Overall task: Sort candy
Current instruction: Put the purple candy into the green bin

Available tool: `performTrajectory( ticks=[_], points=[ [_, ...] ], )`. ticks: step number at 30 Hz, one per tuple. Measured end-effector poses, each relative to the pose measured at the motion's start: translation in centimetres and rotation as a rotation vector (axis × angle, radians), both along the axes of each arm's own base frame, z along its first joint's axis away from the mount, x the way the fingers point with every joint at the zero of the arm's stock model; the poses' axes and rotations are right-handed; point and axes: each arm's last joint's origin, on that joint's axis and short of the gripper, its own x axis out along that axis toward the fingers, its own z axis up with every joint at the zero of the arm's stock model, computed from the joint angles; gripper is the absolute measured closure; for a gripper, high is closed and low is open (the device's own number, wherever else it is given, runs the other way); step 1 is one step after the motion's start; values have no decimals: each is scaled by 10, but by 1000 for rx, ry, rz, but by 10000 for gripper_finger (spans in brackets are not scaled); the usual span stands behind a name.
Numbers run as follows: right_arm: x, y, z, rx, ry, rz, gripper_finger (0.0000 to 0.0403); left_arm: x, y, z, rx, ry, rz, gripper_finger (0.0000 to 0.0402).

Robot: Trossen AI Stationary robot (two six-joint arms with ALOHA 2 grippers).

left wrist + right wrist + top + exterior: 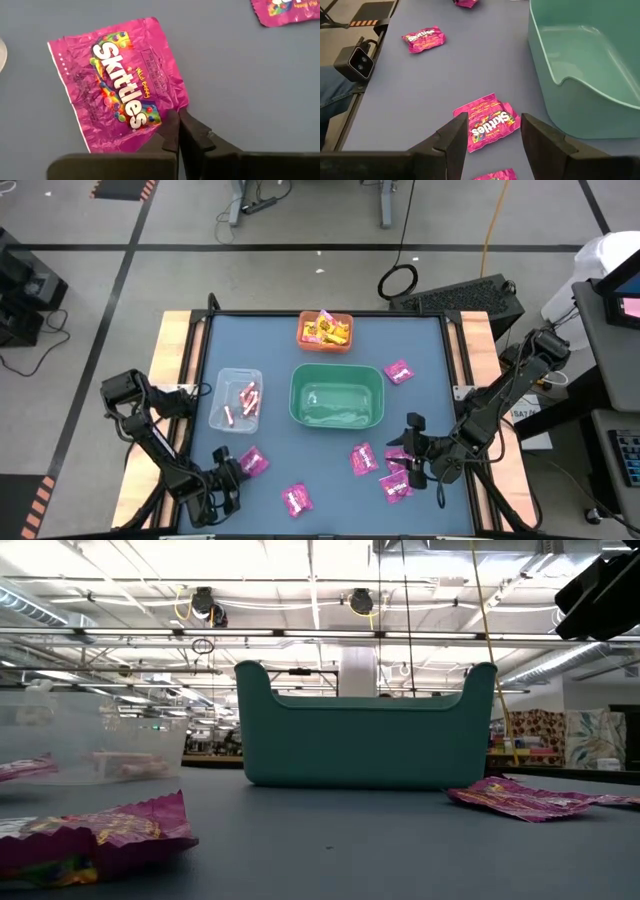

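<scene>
The blue-grey tabletop [270, 340] carries three bins and a scatter of candy. At its middle stands the green bin [336, 395], the largest, which looks bare inside from above and fills the centre of the low view [365, 725]. To its left sits the clear bin [235, 399] with a few thin pink-white sticks [247, 396] lying in it, and at the far edge the small orange bin [325, 330] holds yellow packets with red print [328, 331]. The left arm reaches in along the near left corner, and its claw [237, 472] has its fingers pressed together on the corner of a magenta packet [252, 461]; the left wrist view shows the two dark fingertips [176, 131] closed with the packet's corner [117, 85] pinched between them while the rest of the wrapper lies flat on the tabletop. The right arm comes in from the right side, and its claw [412, 446] is spread wide above another magenta packet [490, 121], which lies between the two fingers in the right wrist view, just beside the green bin's wall [560, 95]. More magenta packets lie loose: one near the right of the green bin [398, 371], one at the near edge [295, 498], one between the claws [363, 458], and a small cluster under the right claw [396, 480].
</scene>
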Motion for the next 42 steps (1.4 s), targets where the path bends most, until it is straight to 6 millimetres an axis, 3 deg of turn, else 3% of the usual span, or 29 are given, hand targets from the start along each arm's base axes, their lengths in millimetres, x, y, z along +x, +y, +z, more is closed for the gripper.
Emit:
performTrajectory(
  ticks=[12,29,35,42],
  points=[
    [0,0,0,-5,-3,-1,232,12,-19,23,81,-114,-101,400],
    [3,2,2,-16,-37,6,232,14,-15,43,241,-118,-49,401],
    [27,27,3,-37,-242,118,232,14,-15,43,246,-114,-48,401],
    [83,62,-27,-297,-282,272,232,17,-13,43,242,-115,-33,401]
  ],
)
